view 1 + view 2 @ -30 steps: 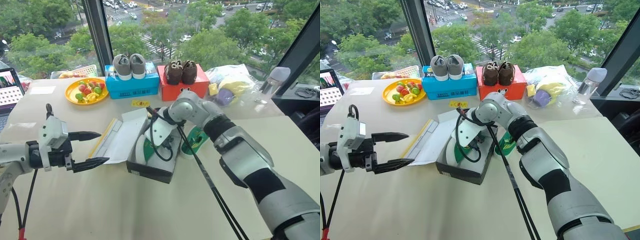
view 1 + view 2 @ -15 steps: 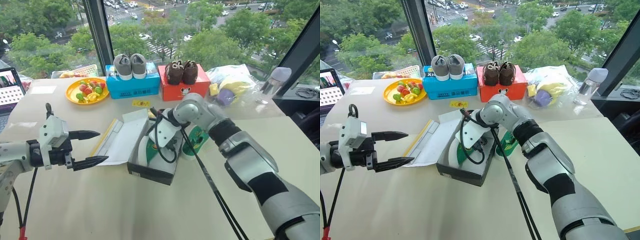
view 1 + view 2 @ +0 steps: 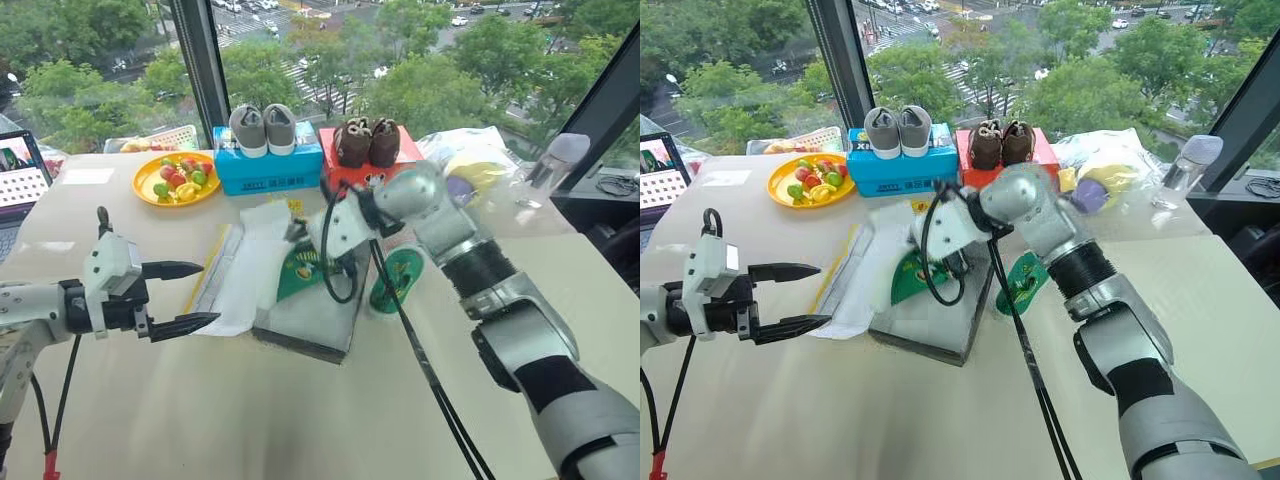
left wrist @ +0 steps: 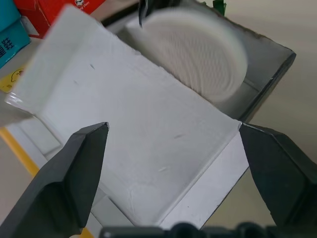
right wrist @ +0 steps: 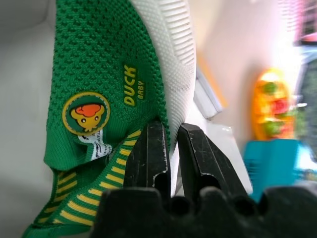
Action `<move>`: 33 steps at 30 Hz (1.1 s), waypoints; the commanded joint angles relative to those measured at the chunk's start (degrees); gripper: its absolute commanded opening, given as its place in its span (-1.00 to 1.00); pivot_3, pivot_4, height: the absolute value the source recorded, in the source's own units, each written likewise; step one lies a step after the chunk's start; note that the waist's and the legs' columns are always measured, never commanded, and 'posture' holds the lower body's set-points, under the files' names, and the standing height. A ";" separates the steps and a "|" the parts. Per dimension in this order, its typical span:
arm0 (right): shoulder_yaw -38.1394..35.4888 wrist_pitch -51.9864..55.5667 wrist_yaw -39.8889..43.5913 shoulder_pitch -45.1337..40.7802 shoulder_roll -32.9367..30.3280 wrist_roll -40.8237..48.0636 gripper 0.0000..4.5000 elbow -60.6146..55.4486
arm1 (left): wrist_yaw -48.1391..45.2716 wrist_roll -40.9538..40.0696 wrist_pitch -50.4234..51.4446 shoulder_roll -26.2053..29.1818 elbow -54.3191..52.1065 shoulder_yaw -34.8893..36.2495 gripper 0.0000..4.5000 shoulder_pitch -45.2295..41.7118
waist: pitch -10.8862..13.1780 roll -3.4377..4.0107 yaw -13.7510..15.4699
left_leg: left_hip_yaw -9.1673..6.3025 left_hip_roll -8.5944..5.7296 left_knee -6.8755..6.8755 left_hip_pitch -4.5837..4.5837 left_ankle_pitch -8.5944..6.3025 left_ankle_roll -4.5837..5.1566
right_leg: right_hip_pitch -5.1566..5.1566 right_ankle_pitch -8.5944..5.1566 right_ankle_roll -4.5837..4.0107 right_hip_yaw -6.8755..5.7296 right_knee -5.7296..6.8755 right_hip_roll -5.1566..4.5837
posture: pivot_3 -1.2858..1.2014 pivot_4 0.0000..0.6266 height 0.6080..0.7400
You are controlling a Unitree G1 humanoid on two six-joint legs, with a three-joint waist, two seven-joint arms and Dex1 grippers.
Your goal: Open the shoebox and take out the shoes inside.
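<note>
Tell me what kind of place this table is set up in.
Probably an upper-floor office or test room: a big window looks down on trees and a street, a laptop sits at the table edge, and shoes are displayed on a blue box and a red box.

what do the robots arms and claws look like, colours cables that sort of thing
Both arms are silver-grey shells with black joint bands. Each claw has two black tapered fingers: the left claw sits on a white block with a black wrist, the right claw has ridged pads. Black cables loop at the right wrist and trail down; a black cable with a red end hangs from the left arm.
</note>
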 commanded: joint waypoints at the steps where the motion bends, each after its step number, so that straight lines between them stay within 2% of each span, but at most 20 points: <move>1: -3.59 5.70 -2.25 0.81 -1.24 2.24 -1.00 -4.34 | -0.17 0.02 -0.91 0.17 -0.02 0.02 1.00 -1.13 | 0.00 0.00 0.14 | 0.00 -0.01 0.00 -0.01 -0.01 0.02 | 0.00 0.00 0.01 0.00 -0.02 -0.01 | 0.03 -0.52 0.86; 4: -6.46 12.27 -4.06 1.05 -1.27 4.51 -1.00 -6.50 | -0.35 0.26 -1.10 0.28 0.18 -0.41 1.00 -1.42 | 0.00 0.00 0.21 | 0.02 -0.03 0.01 -0.01 -0.02 0.04 | 0.02 0.01 0.02 -0.01 -0.04 -0.03 | 0.03 -0.52 0.86; 8: -10.58 27.91 -2.45 1.72 0.10 13.32 -1.00 -9.98 | -0.31 0.35 -0.98 0.44 0.64 -0.92 1.00 -2.41 | 0.01 -0.01 0.25 | 0.00 -0.01 0.02 -0.09 -0.02 0.04 | -0.02 0.02 0.03 -0.06 -0.02 -0.01 | 0.03 -0.52 0.86; 11: -13.83 35.91 -5.14 2.45 1.27 17.44 -1.00 -9.49 | -0.42 0.45 -0.80 0.39 0.70 -1.34 1.00 -2.85 | 0.01 -0.01 0.17 | 0.00 0.00 0.02 -0.07 -0.02 0.04 | 0.00 0.02 0.03 -0.06 -0.01 0.00 | 0.03 -0.52 0.86; 14: -23.24 51.33 -10.15 0.40 1.73 27.89 -1.00 -12.68 | -0.34 0.59 -0.82 0.08 0.47 -1.76 1.00 -2.63 | 0.02 -0.01 0.24 | 0.01 -0.01 0.03 -0.12 -0.02 0.06 | 0.00 0.04 0.07 -0.05 0.00 -0.01 | 0.03 -0.52 0.86; 16: -26.59 57.07 -13.12 -0.46 0.84 31.16 -1.00 -14.60 | -0.26 0.58 -0.83 -0.07 0.19 -1.74 1.00 -2.32 | 0.02 0.00 0.43 | -0.01 0.00 0.03 -0.18 -0.02 0.06 | -0.02 0.05 0.08 -0.07 -0.01 -0.01 | 0.03 -0.52 0.86; 20: -38.54 79.33 -26.84 -3.20 -8.98 33.25 -1.00 -12.69 | 0.28 0.41 -0.53 -0.87 -0.58 -2.08 1.00 -1.97 | 0.05 0.04 1.25 | -0.05 -0.06 0.03 -0.34 -0.06 0.14 | -0.07 0.08 0.13 -0.16 -0.10 -0.12 | 0.03 -0.52 0.86; 22: -42.61 87.98 -32.23 -3.52 -11.78 33.36 -1.00 -11.14 | 0.42 0.49 -0.58 -1.18 -0.72 -2.30 1.00 -1.85 | 0.05 0.04 1.83 | -0.05 -0.13 0.04 -0.37 -0.13 0.26 | -0.05 0.09 0.17 -0.22 -0.20 -0.20 | 0.03 -0.52 0.86; 25: -46.79 97.68 -37.92 -2.08 -14.10 33.01 -1.00 -12.54 | 0.58 0.63 -0.74 -1.49 -0.86 -2.60 1.00 -1.65 | 0.04 0.03 1.59 | 0.05 -0.17 0.04 -0.38 -0.21 0.40 | -0.01 0.12 0.27 -0.17 -0.36 -0.21 | 0.03 -0.52 0.86; 28: -54.51 109.34 -43.83 -1.02 -15.12 32.71 -1.00 -13.16 | 0.60 0.77 -0.92 -1.86 -0.88 -3.58 1.00 -1.71 | 0.06 0.07 0.79 | 0.22 -0.14 0.01 -0.33 -0.22 0.42 | -0.03 0.13 0.32 -0.04 -0.37 -0.19 | 0.03 -0.52 0.86; 30: -57.90 111.13 -50.42 5.74 -14.04 40.65 -1.00 -13.82 | 0.43 0.94 -1.09 -1.96 -0.33 -4.42 1.00 -2.26 | 0.07 0.10 0.70 | 0.24 -0.13 0.01 -0.35 -0.21 0.42 | -0.05 0.13 0.32 -0.03 -0.33 -0.19 | 0.03 -0.52 0.86; 33: -63.75 111.13 -65.79 16.31 -9.95 55.23 -1.00 -18.17 | 0.01 1.03 -1.15 -2.15 0.13 -5.24 1.00 -3.07 | 0.06 0.08 0.69 | 0.18 -0.08 -0.01 -0.27 -0.20 0.42 | 0.08 0.13 0.32 -0.05 -0.34 -0.11 | 0.03 -0.52 0.86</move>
